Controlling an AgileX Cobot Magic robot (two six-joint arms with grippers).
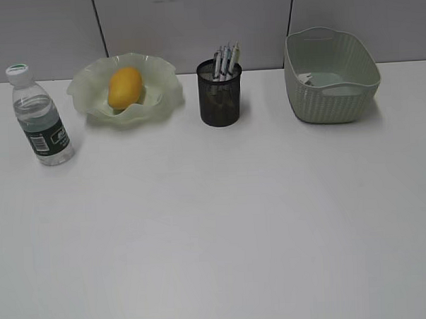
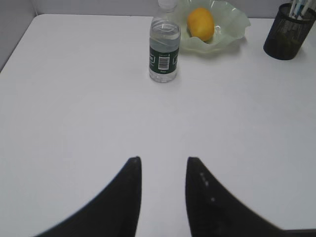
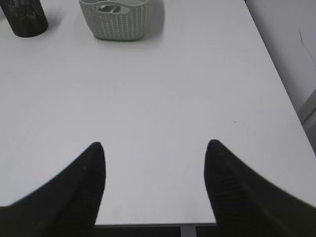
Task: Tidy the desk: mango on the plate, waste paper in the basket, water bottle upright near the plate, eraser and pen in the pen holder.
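Observation:
The yellow mango [image 1: 124,87] lies on the ruffled green plate [image 1: 89,83] at the back left of the white desk [image 1: 216,230]. Left of the plate the water bottle [image 1: 40,116] stands upright. Several pens [image 1: 226,61] stick out of the black mesh pen holder [image 1: 220,95]; the eraser is hidden. The green basket [image 1: 331,73] stands at the back right, with a pale scrap, perhaps the waste paper [image 1: 310,77], inside. My left gripper [image 2: 163,160] is part shut and empty, well short of the bottle [image 2: 163,47]. Over the near desk edge my right gripper [image 3: 155,144] is open wide and empty.
A grey panelled wall [image 1: 193,19] runs behind the desk. In the right wrist view the desk's near edge [image 3: 148,224] and right edge [image 3: 276,79] show, with the basket [image 3: 118,19] and pen holder [image 3: 24,17] far ahead. Neither arm shows in the exterior view.

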